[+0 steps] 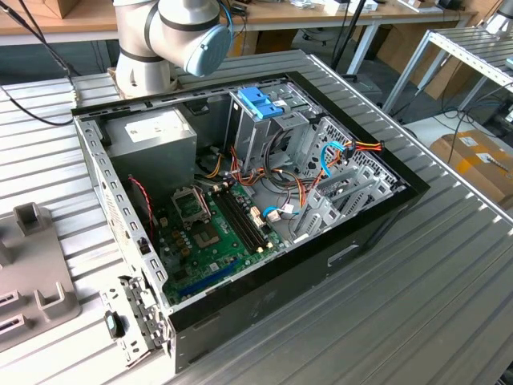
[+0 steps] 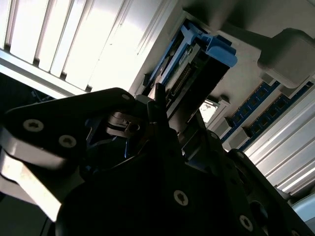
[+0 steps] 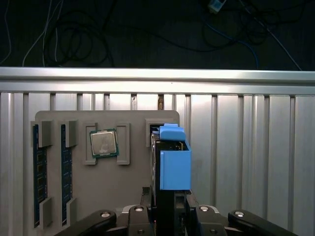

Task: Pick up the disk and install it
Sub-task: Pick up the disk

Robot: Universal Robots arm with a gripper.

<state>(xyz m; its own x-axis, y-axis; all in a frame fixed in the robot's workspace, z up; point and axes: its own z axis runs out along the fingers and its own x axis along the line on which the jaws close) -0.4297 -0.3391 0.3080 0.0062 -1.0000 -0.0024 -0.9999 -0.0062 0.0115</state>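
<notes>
gripper (image 3: pixel 168 209), first wrist view: straddles the disk (image 3: pixel 174 167), with dark links either side of it. cannot tell whether it has clamped on. the disk stands on edge in a slot of the grey fixture plate (image 3: pixel 133 191), light-blue rail toward the camera. its long axis seems to run out of the plate into the gripper, so it lies dead ahead on the approach line. same plate: a processor chip (image 3: pixel 104 143) in a pocket just beside the disk, two memory modules (image 3: pixel 39 182) beyond that. the plate sits on a slatted aluminium table (image 3: pixel 246 157). past the table edge, dark floor with loose cables (image 3: pixel 74 29).

second wrist view: gripper body close and dark, disk (image 2: pixel 197 81) running from it toward the plate. contact not readable here either.

exterior view: open computer case (image 1: pixel 353 241) mid-table, well apart from the fixture plate at the exterior view's left edge. inside are a metal drive cage (image 1: pixel 276 136) topped by a blue bracket (image 1: pixel 260 103), a power supply (image 1: pixel 156 132) and a motherboard (image 1: pixel 212 233). the robot arm (image 1: pixel 172 32) stands beyond the case. a cardboard box (image 1: pixel 481 156) is on the floor at the exterior view's right. judgement: pick-up stage, install not yet done.
</notes>
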